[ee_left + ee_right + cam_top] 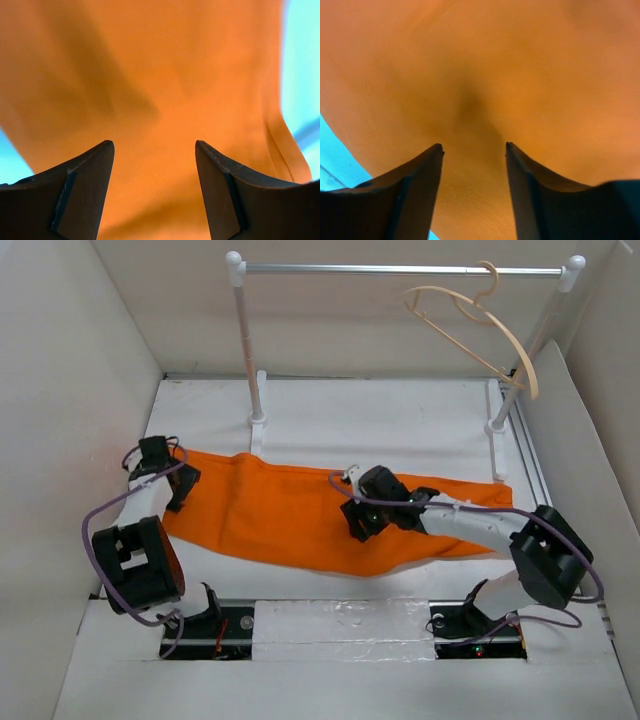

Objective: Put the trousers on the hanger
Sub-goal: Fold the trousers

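1. Trousers (270,505) are lying flat on the white table (370,420), stretched roughly left to right. Bright orange, a bit uneven along the near edge.
2. Hanger (478,328) is nowhere near them. It hangs by its hook on the silver rail (400,270) at the back right, tilted, well apart from the fabric.
3. Left gripper (154,144) is down at the left end of the trousers. On its wrist cam both fingers are spread apart, and orange cloth fills the view between and beyond them. Nothing is pinched as far as I can see.
4. Right gripper (474,146) is over the middle of the trousers. Its jaws are apart too, with fabric close under the tips and a small dark dimple in the cloth just ahead of them.
5. From the top cam, the right arm lies across the right part of the garment and hides some of it.
6. Can't tell from either wrist cam whether the fingertips actually touch the cloth or sit just above it.
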You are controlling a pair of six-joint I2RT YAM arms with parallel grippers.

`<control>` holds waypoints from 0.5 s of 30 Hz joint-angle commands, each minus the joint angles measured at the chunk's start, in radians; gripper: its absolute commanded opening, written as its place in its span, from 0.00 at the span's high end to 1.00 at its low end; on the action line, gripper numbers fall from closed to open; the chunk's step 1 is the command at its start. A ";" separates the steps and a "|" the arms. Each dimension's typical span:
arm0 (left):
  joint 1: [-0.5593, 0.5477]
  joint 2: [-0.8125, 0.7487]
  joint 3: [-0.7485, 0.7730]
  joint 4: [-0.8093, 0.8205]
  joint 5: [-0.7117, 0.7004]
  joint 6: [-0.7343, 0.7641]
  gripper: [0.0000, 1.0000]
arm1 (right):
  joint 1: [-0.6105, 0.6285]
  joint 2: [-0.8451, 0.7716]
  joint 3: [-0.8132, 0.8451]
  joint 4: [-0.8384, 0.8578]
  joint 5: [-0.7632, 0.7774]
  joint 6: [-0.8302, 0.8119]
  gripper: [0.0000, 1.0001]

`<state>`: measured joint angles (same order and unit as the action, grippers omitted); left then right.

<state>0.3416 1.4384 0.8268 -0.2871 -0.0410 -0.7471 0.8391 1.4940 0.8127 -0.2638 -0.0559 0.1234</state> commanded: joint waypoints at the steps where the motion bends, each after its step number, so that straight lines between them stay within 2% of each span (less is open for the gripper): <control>1: -0.171 -0.084 0.128 -0.049 -0.086 0.067 0.37 | -0.099 -0.124 0.123 -0.129 0.016 -0.025 0.39; 2: -0.285 -0.102 0.149 -0.043 -0.103 0.087 0.37 | -0.125 -0.155 0.128 -0.140 0.019 -0.027 0.37; 4: -0.404 -0.113 0.196 -0.027 -0.131 0.162 0.42 | -0.222 -0.213 0.114 -0.182 0.043 -0.025 0.37; 5: -0.511 -0.099 0.225 -0.047 -0.169 0.185 0.43 | -0.315 -0.288 0.083 -0.208 0.088 -0.025 0.39; 6: -0.560 -0.099 0.225 -0.047 -0.169 0.186 0.43 | -0.316 -0.288 0.066 -0.209 0.088 -0.025 0.39; 7: -0.605 -0.087 0.242 -0.052 -0.192 0.210 0.43 | -0.437 -0.316 0.050 -0.224 0.088 -0.033 0.39; 9: -0.700 -0.037 0.255 -0.073 -0.174 0.222 0.42 | -0.578 -0.382 0.002 -0.221 0.091 -0.057 0.38; 10: -0.728 -0.017 0.265 -0.081 -0.171 0.226 0.42 | -0.724 -0.396 -0.007 -0.215 0.094 -0.065 0.38; 13: -0.826 0.034 0.270 -0.080 -0.218 0.256 0.38 | -0.918 -0.414 0.002 -0.192 0.077 -0.111 0.30; 14: -0.848 0.045 0.271 -0.080 -0.239 0.279 0.37 | -1.031 -0.400 0.015 -0.184 0.032 -0.170 0.27; 15: -0.858 0.063 0.278 -0.081 -0.250 0.287 0.36 | -1.078 -0.362 0.031 -0.181 0.012 -0.183 0.26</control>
<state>-0.4816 1.4746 1.0828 -0.3229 -0.2115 -0.5243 -0.1234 1.1011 0.8192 -0.4343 0.0002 0.0250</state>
